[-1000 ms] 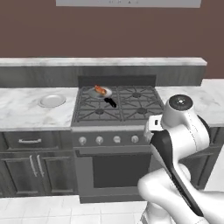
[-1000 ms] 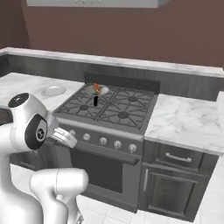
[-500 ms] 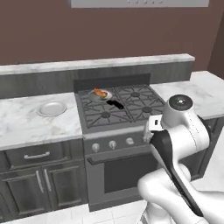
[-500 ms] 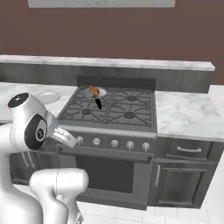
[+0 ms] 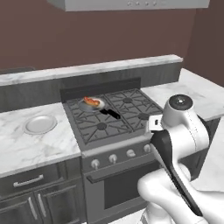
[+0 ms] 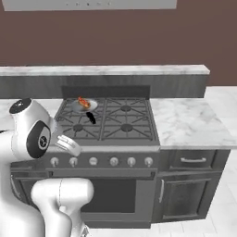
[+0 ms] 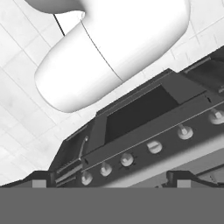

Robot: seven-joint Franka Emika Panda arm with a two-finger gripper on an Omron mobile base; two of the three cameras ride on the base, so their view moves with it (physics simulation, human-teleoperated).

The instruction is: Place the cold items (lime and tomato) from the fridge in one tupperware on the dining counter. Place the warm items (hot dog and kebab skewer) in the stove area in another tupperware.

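Note:
A reddish hot dog (image 5: pixel 91 101) (image 6: pixel 83 102) lies in a small grey pan (image 5: pixel 93 105) (image 6: pixel 86 106) with a black handle, on the stove's back left burner. My arm is folded in front of the stove, well short of the pan. The gripper (image 7: pixel 108 178) points down at the stove's front and is open, with nothing between its fingertips (image 7: pixel 39 178). The lime, tomato, kebab skewer and tupperware are out of view.
The stove (image 5: pixel 114 114) (image 6: pixel 109 121) has a row of knobs (image 7: pixel 154 146) above a dark oven door (image 7: pixel 140 109). Marble counters flank it, and a white plate (image 5: pixel 40 124) sits on the left one. A raised ledge (image 6: pixel 106 70) runs behind. Tiled floor lies below.
The whole scene has shifted in both base views, so the base has driven around the stove. The arm's folded pose and the open gripper are unchanged. The pan has not moved on its burner.

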